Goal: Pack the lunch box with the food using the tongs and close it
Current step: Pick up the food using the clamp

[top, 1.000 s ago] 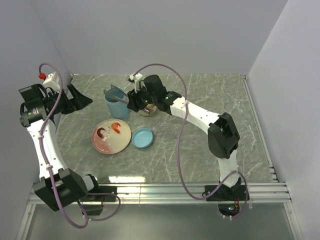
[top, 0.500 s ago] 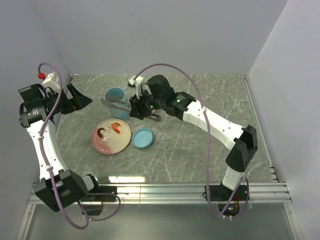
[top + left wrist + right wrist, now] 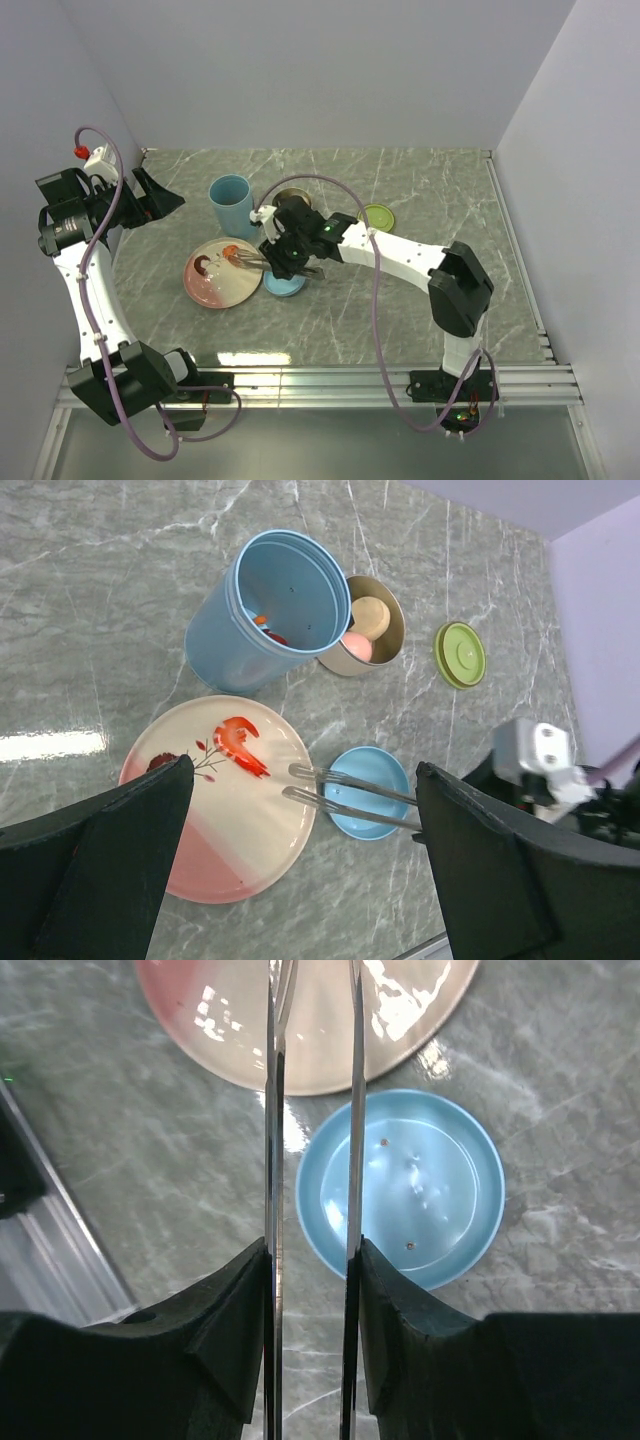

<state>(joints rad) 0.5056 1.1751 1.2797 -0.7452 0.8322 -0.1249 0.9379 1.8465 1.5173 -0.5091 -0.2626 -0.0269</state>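
My right pincer [image 3: 310, 1260] is partly closed on the tongs [image 3: 350, 785]. One pad presses each slender silver arm from the outside, squeezing them only halfway, I judge so that the tips keep a gap wide enough to take a piece of food. Nothing shows between the tips.

The tongs reach out from my pincer over the plate's [image 3: 235, 840] right rim, and the tips hover inside it, just beside the orange-red shrimp [image 3: 240, 745]. I cannot tell whether they touch it. A small dark piece [image 3: 160, 763] lies at the plate's left rim.

Under the tongs' shafts, just beside the plate's right rim, a blue lid [image 3: 370, 763] lies flat on the table. It is off its container, which leaves that open for filling.

Beyond the plate's far rim stands the blue tub [image 3: 235, 645], open, with orange-red bits at its bottom. Near it, further right of the plate, is the tan bowl [image 3: 392, 650], holding a pale egg [image 3: 370, 615] and a pink piece [image 3: 355, 645]. A green lid [image 3: 460, 655] lies well to the plate's right, apart from everything.

My left pincer [image 3: 160, 195] hangs raised off the plate's far left, fingers spread wide and holding nothing. It seems parked there so that it stays clear of the tongs.
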